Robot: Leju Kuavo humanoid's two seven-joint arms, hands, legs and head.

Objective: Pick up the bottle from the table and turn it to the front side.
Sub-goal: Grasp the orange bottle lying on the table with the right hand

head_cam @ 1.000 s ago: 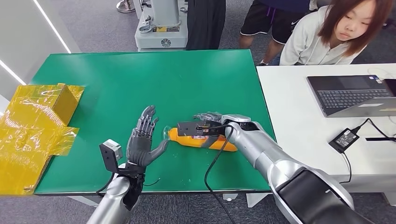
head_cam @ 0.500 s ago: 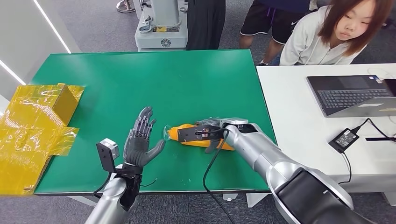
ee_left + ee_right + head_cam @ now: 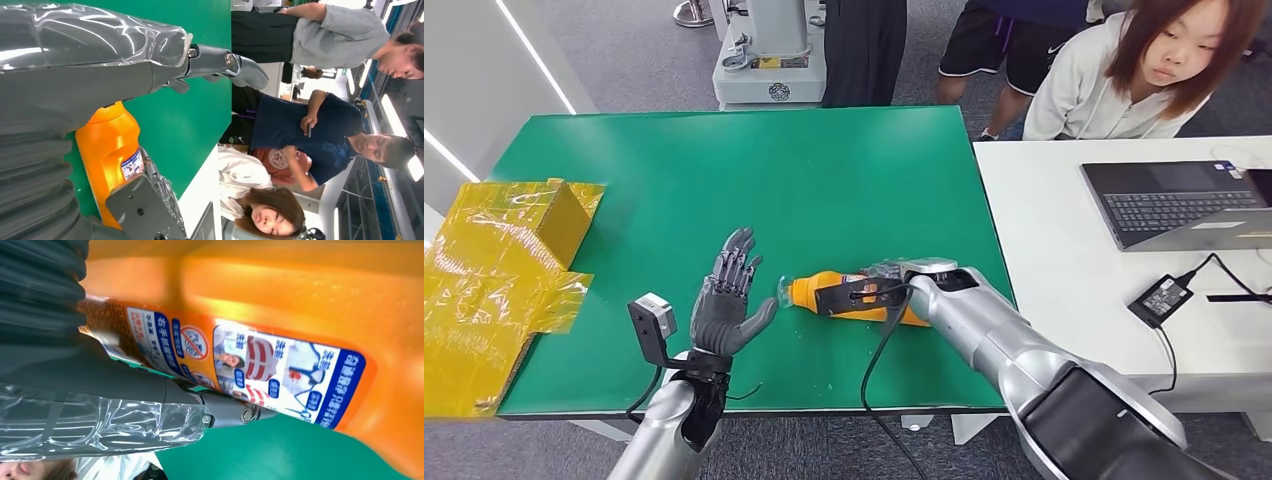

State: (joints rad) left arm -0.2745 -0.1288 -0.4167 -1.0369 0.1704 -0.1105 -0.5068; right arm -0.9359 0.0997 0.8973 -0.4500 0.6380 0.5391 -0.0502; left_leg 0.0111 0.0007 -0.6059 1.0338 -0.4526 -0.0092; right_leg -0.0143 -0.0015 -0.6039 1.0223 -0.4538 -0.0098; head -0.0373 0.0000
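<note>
A green table [image 3: 724,170] fills the middle of the room, with a white desk [image 3: 1064,260] touching its right edge and people standing beyond its far side. The orange bottle [image 3: 809,289] lies on its side near the table's front edge, its clear cap pointing toward the left hand. The right hand [image 3: 879,285] is open at the bottle's body; the right wrist view shows its blue-bordered label [image 3: 280,375] pressed close against the thumb. The left hand [image 3: 729,295] stands just beside the cap, holding nothing, fingers spread and raised, palm turned toward the bottle. Yellow wrapped packaging [image 3: 494,270] sits at the table's left edge. A laptop [image 3: 1174,200] and charger [image 3: 1159,298] rest on the desk.
</note>
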